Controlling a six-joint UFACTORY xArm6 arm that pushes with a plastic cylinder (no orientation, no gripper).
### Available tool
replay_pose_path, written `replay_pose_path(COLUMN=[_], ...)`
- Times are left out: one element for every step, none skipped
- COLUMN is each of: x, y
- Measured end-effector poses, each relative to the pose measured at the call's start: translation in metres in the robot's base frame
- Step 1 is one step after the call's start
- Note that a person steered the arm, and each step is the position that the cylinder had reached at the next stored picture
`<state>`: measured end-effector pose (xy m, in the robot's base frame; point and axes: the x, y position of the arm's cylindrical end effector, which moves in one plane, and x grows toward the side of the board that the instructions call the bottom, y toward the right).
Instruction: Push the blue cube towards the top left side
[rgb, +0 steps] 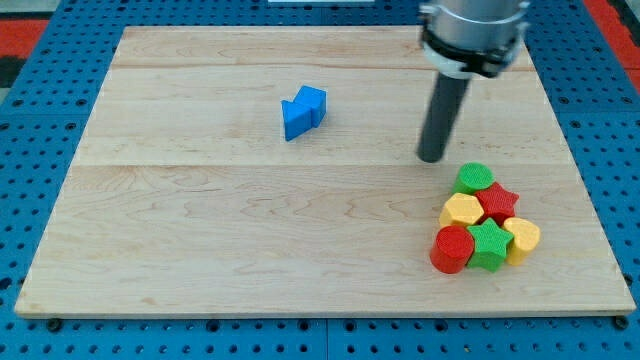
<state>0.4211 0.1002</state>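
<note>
**Tip stands apart from the blue blocks**

The wooden board (200, 230) lies on a blue pegboard (40, 130). There is no pincer; my tip (432, 158) rests right of centre, well apart from the two touching blue blocks (303, 112) up-centre. A red, yellow and green cluster (485, 222) sits lower right.

blue cube (303, 112), upper middle of board
</note>
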Motion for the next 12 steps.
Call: replay_pose_path(x=[-0.04,-0.077,-0.079,-0.073,-0.065,-0.058,-0.056,-0.089,-0.123,-0.169,-0.178,-0.182], y=[-0.049,-0.066,-0.093,-0.045,-0.111,-0.117,-0.145,-0.186,-0.2,-0.183,-0.188,-0.184])
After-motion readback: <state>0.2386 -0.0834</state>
